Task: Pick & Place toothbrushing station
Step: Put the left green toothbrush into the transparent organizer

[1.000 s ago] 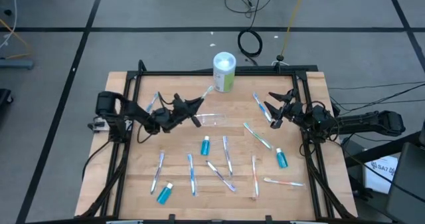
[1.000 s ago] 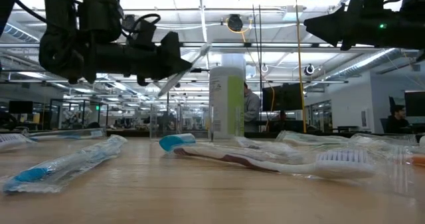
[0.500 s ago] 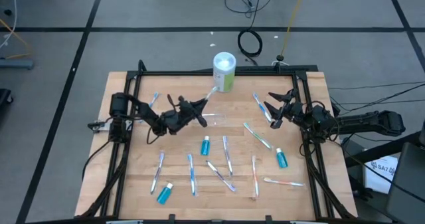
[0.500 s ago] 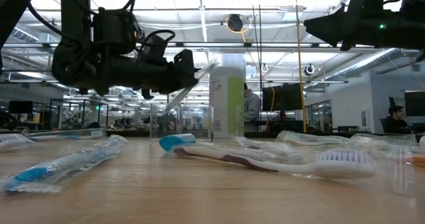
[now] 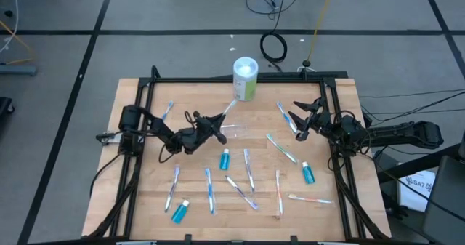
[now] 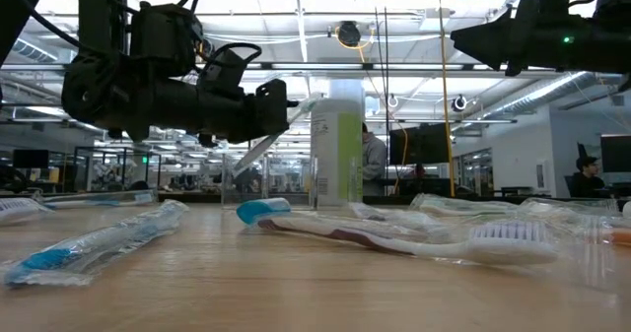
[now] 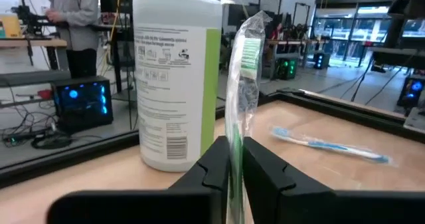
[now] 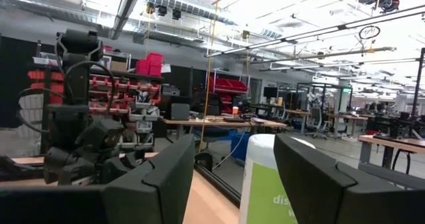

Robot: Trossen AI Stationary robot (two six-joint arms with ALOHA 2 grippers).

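Holding a wrapped toothbrush [image 7: 240, 84] pinched between near-closed fingers, the left gripper [image 5: 215, 123] hovered at frame centre over the clear cup [image 5: 234, 131]; release required vertical alignment. The right gripper [image 5: 301, 120] waited open, centre-right.

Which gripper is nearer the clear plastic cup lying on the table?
The left. The left gripper, holding a wrapped toothbrush, hovers right beside the clear plastic cup at mid-table. The right gripper waits, fingers open, well off toward the table's right side.
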